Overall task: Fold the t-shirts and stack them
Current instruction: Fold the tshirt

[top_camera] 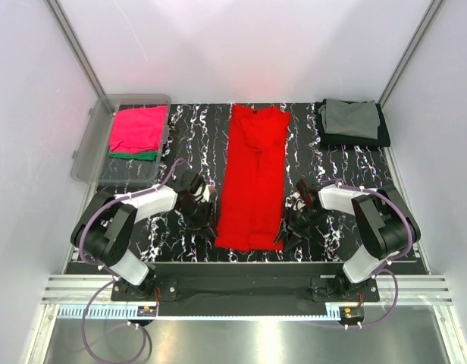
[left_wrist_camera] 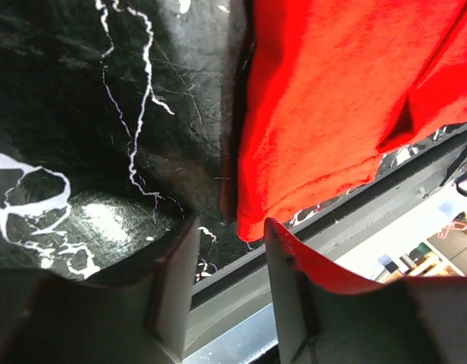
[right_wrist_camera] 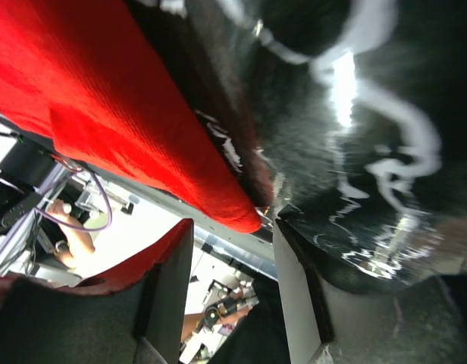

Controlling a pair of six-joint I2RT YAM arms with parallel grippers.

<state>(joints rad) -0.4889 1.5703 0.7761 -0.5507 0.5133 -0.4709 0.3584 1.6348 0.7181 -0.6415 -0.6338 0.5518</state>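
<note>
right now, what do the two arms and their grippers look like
Both the left arm and right arm have silver-white shells with black joints, and lilac cables loop along each. The left gripper and right gripper are black; their fingers are dark with pale grey inner faces.

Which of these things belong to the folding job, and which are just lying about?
Job:
red t-shirt, laid out mid-table
pink t-shirt on green t-shirt, in the clear plastic bin
grey t-shirt on black t-shirt
left gripper and right gripper, at the red shirt's near corners

Lying about:
nothing on the table
</note>
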